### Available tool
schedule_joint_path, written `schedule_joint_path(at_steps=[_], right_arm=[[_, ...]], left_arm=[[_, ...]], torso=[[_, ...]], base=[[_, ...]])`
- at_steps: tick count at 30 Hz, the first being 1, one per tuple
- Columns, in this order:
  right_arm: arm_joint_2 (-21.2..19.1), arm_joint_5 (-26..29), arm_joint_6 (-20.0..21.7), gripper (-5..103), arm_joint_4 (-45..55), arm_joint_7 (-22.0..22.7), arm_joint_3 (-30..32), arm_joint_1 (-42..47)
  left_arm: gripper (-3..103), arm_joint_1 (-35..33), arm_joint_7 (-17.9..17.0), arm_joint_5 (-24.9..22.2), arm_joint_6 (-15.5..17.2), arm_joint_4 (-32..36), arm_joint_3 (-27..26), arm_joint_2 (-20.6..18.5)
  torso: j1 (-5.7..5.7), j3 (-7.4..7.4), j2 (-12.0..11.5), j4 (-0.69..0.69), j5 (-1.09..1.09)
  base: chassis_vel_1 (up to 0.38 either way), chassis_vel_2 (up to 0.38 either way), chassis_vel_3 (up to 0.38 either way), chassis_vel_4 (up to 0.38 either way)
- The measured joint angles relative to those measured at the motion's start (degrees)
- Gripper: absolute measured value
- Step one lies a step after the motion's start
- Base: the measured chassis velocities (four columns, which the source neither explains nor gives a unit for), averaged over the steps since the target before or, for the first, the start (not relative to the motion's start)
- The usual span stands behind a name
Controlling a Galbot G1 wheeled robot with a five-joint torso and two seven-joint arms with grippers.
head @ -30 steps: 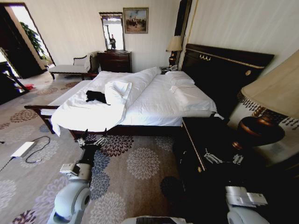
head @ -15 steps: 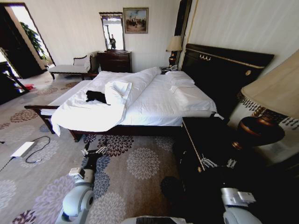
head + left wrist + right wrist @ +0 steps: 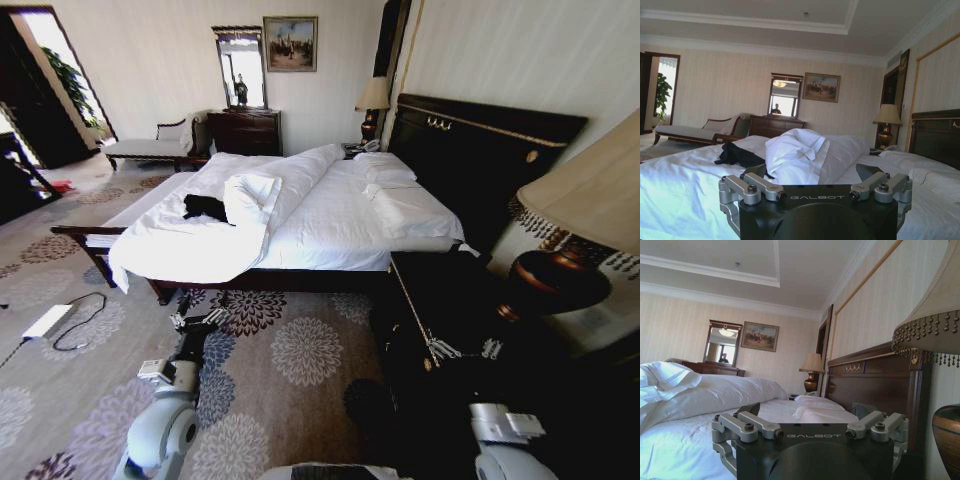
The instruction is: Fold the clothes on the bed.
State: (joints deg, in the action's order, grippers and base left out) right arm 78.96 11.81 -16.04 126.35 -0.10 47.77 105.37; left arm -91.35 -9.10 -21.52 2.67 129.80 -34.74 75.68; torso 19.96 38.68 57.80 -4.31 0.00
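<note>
Black clothes (image 3: 205, 207) unmoved; left gripper (image 3: 198, 319) slightly lower.

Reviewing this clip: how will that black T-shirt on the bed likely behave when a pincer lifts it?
The black T-shirt lies crumpled in a soft heap on the white duvet, so it is probably floppy and will drape from any grasp point. It looks small beside the bed, so likely light. Pulling it may also drag the loose duvet.
</note>
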Motion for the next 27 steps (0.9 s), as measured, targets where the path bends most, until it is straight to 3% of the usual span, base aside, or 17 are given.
schedule_joint_path(at_steps=[27], right_arm=[[1.85,-0.64,-1.14,100,0.28,0.08,-0.01,0.2]], left_arm=[[100,-1.46,-0.03,0.22,-1.41,2.17,-0.37,0.39]], torso=[[0.0,0.0,0.0,0.0,0.0]], base=[[-0.04,0.043,0.044,-0.038]])
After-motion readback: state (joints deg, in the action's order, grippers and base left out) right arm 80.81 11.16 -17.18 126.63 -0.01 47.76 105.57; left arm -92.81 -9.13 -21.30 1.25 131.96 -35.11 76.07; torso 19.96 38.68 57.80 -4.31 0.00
